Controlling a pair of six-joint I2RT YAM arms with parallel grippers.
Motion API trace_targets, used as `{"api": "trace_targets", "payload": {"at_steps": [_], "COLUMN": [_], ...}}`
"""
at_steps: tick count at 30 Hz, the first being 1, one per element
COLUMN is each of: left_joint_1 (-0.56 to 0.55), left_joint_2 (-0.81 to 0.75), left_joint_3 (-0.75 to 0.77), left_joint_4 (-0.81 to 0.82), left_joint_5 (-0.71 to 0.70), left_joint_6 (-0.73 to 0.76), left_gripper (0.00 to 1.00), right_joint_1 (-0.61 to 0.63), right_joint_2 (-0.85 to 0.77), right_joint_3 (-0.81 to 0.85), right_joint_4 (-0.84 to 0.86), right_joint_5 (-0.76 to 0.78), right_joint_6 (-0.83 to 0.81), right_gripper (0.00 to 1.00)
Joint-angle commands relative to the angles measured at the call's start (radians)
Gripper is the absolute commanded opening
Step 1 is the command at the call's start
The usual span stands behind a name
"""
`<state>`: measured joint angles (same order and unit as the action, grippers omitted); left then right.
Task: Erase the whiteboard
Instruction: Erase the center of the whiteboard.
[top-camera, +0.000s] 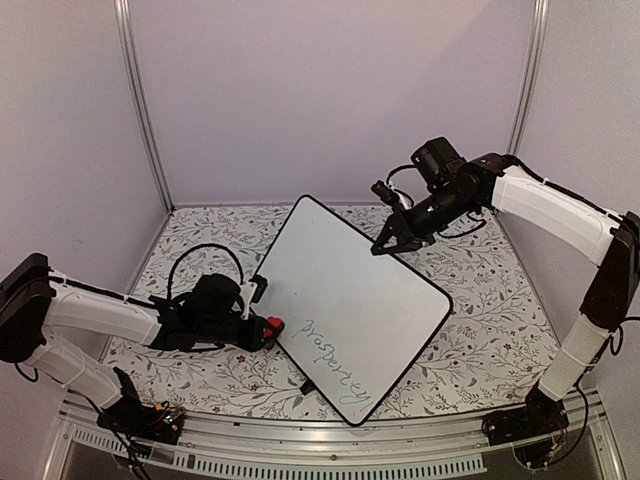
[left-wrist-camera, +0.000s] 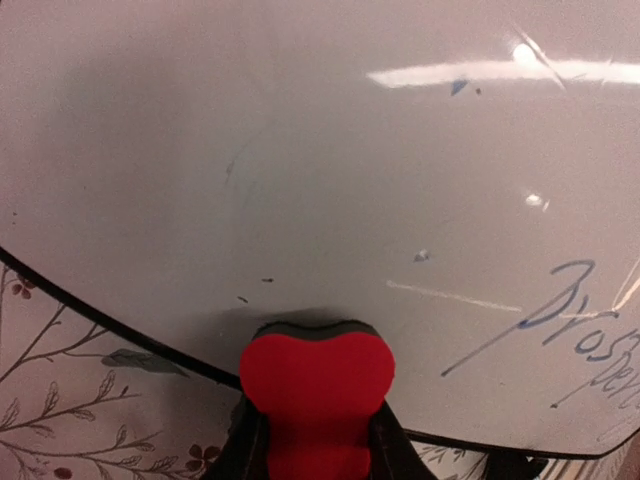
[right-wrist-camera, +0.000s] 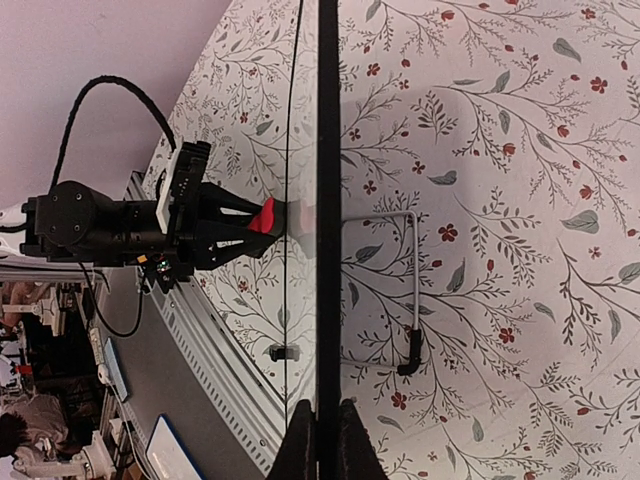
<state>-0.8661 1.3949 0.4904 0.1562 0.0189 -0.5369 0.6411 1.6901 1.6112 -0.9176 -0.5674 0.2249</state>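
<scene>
**A:** Much erased yet?

**B:** Seemingly nothing. The large flat white whiteboard with a thin black rim sits mid-table. The right gripper pinches its far edge, and the left gripper clenches a red foam eraser at its left edge.

**A:** What's left?

**B:** The dark cursive handwriting by the near corner is unwiped.

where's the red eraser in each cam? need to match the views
Top external: red eraser left of centre, at the left edge of the whiteboard.
Left wrist: eraser at bottom centre, at the board's black rim.
Right wrist: eraser left of centre, beside the board, which is seen edge-on.
Shared landmark: the whiteboard's black rim, right by the eraser in all three views.
</scene>
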Motion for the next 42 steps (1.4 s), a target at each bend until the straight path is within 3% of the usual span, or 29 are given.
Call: {"api": "trace_targets", "payload": {"at_steps": [1,8,15,29,36,42], "left_joint_1": [-0.026,-0.028,-0.021,0.080,0.067,0.032], "left_joint_2": [-0.016,-0.029,0.067,0.141,0.159,0.156], "left_joint_3": [-0.027,0.045,0.185,0.316,0.336,0.249], "left_joint_4": [-0.062,-0.046,-0.078,-0.072,-0.107,-0.097], "left_joint_5": [0.025,0.013,-0.037,-0.027,-0.003,-0.011], "left_joint_6": [-0.012,0.044,0.113,0.186,0.185,0.158], "left_gripper": [0.00,0.00,0.00,0.00,0.00,0.00], "right_joint_1": [0.031,0.031,0.031,0.031,0.031,0.031], "right_joint_2": [0.017,0.021,0.022,0.029,0.038,0.039], "right_joint_3": [-0.008,-0.007,-0.007,-0.005,0.001,0.003], "right_joint_4": [-0.022,-0.022,-0.023,-0.022,-0.023,-0.024], "right_joint_5": [-0.019,-0.020,-0.020,-0.023,-0.023,-0.025], "right_joint_6": [-0.059,-0.059,-0.059,-0.058,-0.059,-0.059], "right_gripper": [0.00,0.00,0.00,0.00,0.00,0.00]}}
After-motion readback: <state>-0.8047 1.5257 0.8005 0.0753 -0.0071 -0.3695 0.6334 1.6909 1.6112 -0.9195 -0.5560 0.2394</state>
